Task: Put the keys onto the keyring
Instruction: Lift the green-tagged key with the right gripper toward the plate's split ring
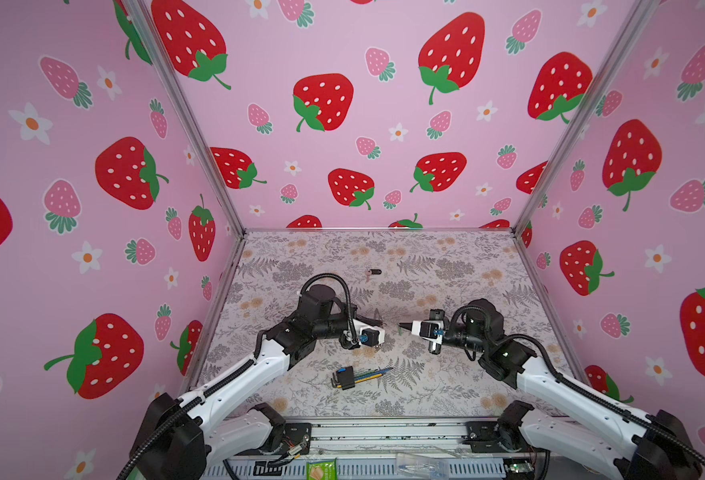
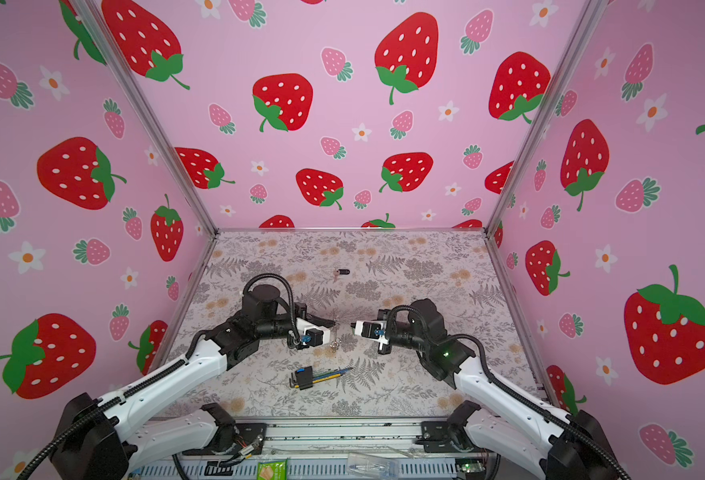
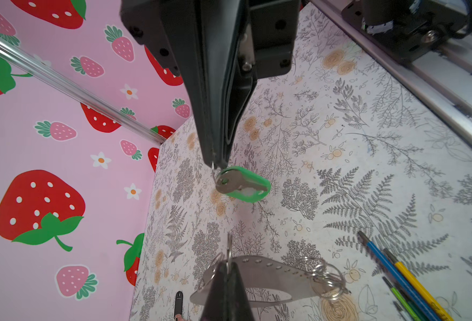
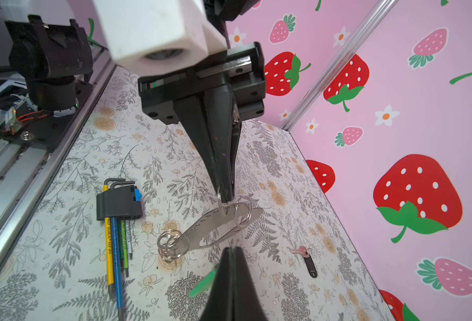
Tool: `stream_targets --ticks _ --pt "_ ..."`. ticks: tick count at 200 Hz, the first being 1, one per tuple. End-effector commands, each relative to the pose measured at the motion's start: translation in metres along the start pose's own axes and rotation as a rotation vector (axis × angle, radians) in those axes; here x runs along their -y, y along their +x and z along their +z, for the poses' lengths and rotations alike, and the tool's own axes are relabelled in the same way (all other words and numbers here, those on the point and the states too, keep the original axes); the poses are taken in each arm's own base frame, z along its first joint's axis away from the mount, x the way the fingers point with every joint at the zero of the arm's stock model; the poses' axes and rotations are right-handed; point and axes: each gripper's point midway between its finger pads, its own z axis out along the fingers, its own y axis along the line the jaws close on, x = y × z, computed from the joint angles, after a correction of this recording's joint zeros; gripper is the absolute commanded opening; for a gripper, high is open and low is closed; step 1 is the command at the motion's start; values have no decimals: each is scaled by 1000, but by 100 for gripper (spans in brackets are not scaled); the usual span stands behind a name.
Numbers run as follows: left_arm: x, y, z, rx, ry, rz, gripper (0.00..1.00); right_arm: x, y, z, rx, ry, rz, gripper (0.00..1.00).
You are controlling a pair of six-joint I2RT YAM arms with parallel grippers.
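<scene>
The left claw (image 4: 225, 196) was clamped on a ring of the keyring (image 4: 215, 225), the right claw (image 3: 216, 164) opposite gripped the green key (image 3: 243, 184) by its ring, the black key (image 4: 309, 264) lay well apart from both, and a wrench (image 4: 108, 244) near them read "TORX HF 25".

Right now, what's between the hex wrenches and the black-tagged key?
The left gripper, shut on the keyring, hangs over that stretch; a top view shows it.

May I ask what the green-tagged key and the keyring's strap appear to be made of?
Green-tagged key: silvery metal with a dull sheen; its tag is probably glossy green plastic. Keyring strap: flat grey band with stitch-like dots, leather or thin metal, unclear; rings are shiny wire.
</scene>
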Motion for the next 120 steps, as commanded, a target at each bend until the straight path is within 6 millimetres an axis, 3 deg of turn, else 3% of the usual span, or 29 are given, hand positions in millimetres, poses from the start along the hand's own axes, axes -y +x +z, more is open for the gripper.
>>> stream_targets --ticks 1,120 --pt "-6 -22 -3 71 55 13 0 0 -5 0 17 13 -123 0" --pt "7 -35 -2 135 202 -84 0 -8 -13 10 34 27 -267 0"
